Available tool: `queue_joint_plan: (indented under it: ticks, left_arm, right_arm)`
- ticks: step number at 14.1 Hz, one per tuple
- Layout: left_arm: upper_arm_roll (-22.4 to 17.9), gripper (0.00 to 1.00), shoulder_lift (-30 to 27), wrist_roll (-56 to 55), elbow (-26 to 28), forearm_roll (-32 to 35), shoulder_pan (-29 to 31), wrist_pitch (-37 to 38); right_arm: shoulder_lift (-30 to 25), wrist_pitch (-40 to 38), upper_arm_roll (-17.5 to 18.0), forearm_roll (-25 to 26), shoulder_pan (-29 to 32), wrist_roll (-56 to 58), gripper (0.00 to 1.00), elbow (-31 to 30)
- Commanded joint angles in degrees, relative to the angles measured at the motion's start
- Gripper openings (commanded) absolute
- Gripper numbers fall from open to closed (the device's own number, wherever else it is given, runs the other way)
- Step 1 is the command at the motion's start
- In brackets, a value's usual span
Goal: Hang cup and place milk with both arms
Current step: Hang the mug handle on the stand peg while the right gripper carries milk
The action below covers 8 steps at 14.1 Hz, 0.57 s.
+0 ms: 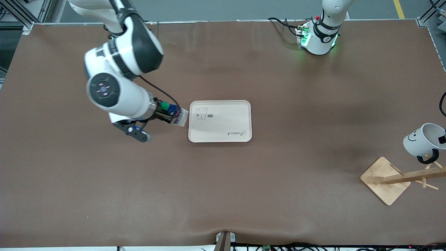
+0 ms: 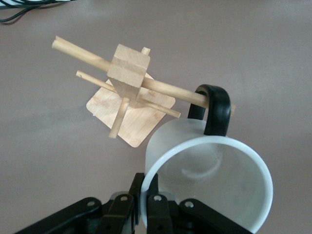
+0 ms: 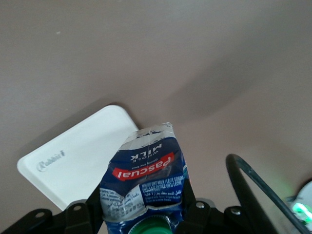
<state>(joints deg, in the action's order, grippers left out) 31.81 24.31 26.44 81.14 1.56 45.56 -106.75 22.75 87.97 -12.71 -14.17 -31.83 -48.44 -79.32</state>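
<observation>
Brown cloth-covered table point(image 1: 278, 195), grey floor past its edge, yellow floor line point(image 1: 398, 8), possibly tape

There are two white robot arms point(image 1: 118, 66), one white cup point(image 1: 421, 140), one blue milk carton point(image 1: 174, 115), one pale tray point(image 1: 220, 121), and one wooden rack point(image 1: 397, 178) with several pegs near the tabletop's edge.
</observation>
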Motion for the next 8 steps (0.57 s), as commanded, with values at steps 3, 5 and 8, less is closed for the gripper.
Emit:
queue_joint_plan:
  ticks: [3,5,8]
  left_arm:
    - [0.45,0.0,1.79,1.86,-2.04,-1.12,0.4,-1.26]
    - [0.53,0.45,1.88,1.25,-1.95,-1.12,0.32,-1.36]
    - [0.8,1.0,0.83,-1.47,-1.86,-0.25,-0.3,-1.27]
  right_arm:
    - [-5.33,-5.53,0.75,1.41,12.03,14.57,0.03,-2.06]
    - [-6.13,-5.17,0.75,2.82,15.82,21.69,0.04,-2.95]
    - [-8.06,-3.42,0.84,8.94,19.07,28.2,0.03,-6.71]
